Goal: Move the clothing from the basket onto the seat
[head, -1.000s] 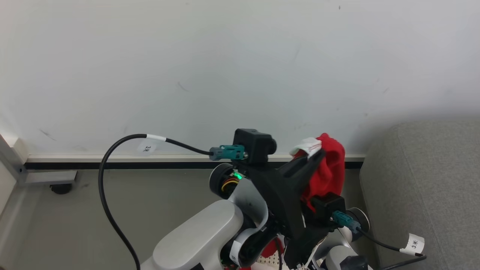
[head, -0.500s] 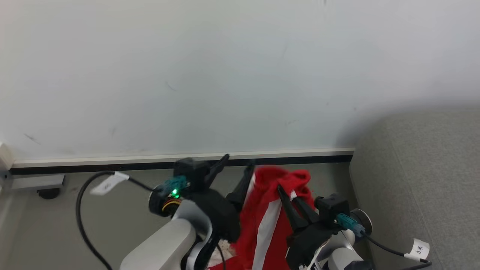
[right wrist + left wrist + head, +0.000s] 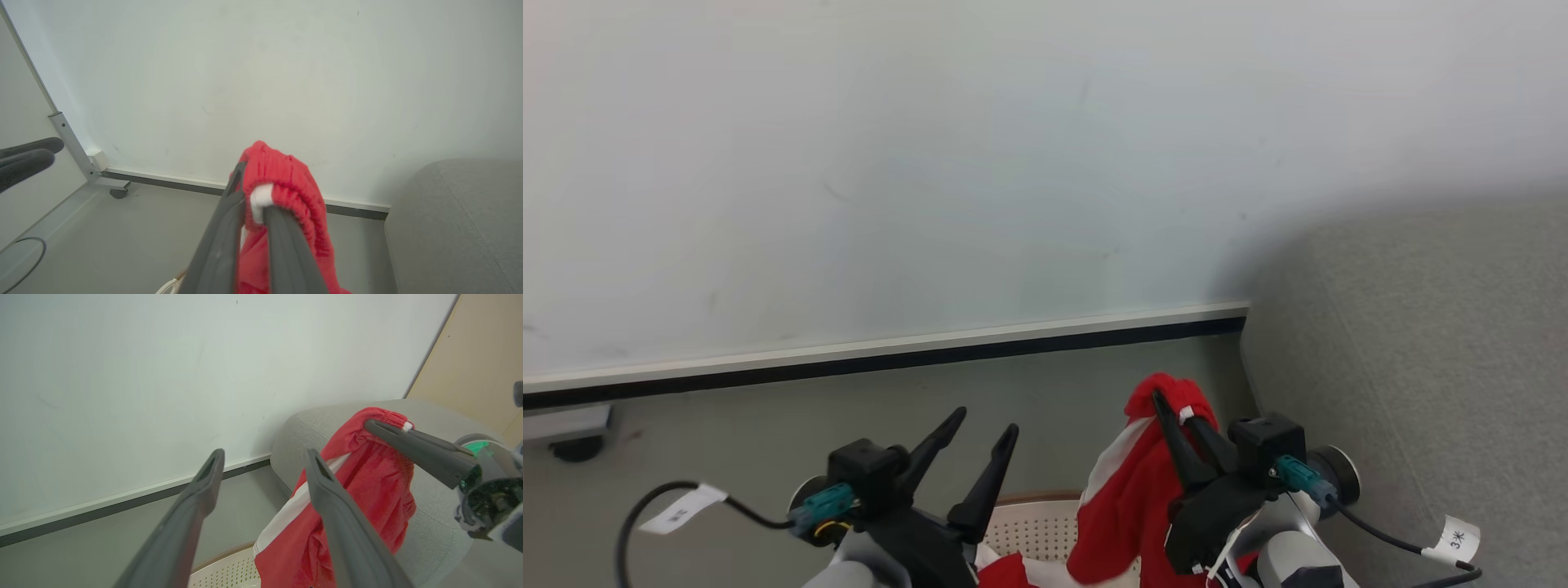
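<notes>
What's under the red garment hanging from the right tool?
The cream basket sits below the red garment, with more red fabric by its wall. The garment and right tool cover the rest of it.

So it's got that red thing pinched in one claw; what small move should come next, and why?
Probably carry the right gripper sideways to its right, over the seat. It is shut on the red garment, which hangs lifted above the basket, and the seat sits close beside it. The left gripper is open and holds nothing.
</notes>
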